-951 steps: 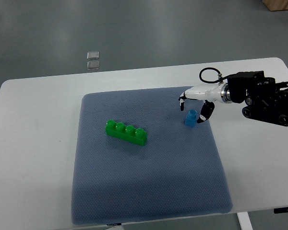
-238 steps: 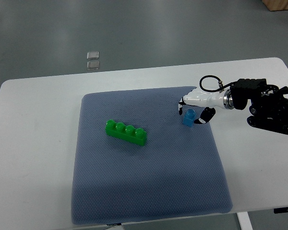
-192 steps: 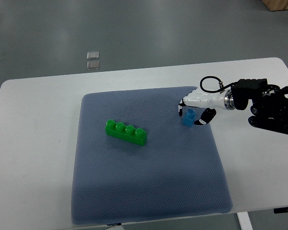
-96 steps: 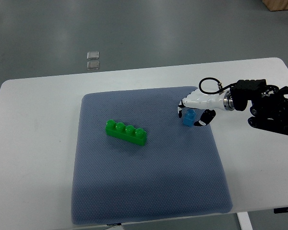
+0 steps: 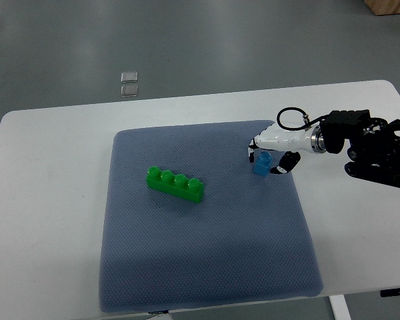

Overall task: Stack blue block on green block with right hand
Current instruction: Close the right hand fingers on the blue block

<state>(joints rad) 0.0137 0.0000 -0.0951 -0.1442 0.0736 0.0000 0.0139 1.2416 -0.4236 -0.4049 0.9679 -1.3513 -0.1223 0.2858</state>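
Note:
A small blue block (image 5: pixel 261 165) sits on the blue-grey mat (image 5: pixel 207 267), right of its middle and near its far edge. My right hand (image 5: pixel 266 160) reaches in from the right and is at the block. Its dark-tipped fingers (image 5: pixel 252 153) press the block's left side and the thumb (image 5: pixel 283 165) its right side, so the hand is shut on it. The block looks slightly tilted and still rests on the mat. A long green block (image 5: pixel 175 185) with several studs lies left of centre on the mat, well apart from the hand. The left arm is out of view.
The mat lies on a white table (image 5: pixel 47 200). The right arm's black forearm (image 5: pixel 377 152) hangs over the table's right side. Two small clear squares (image 5: pixel 129 83) lie on the grey floor beyond the table.
Over five seconds the right hand has closed its fingers around the blue block. The block has shifted slightly left. The green block has not moved.

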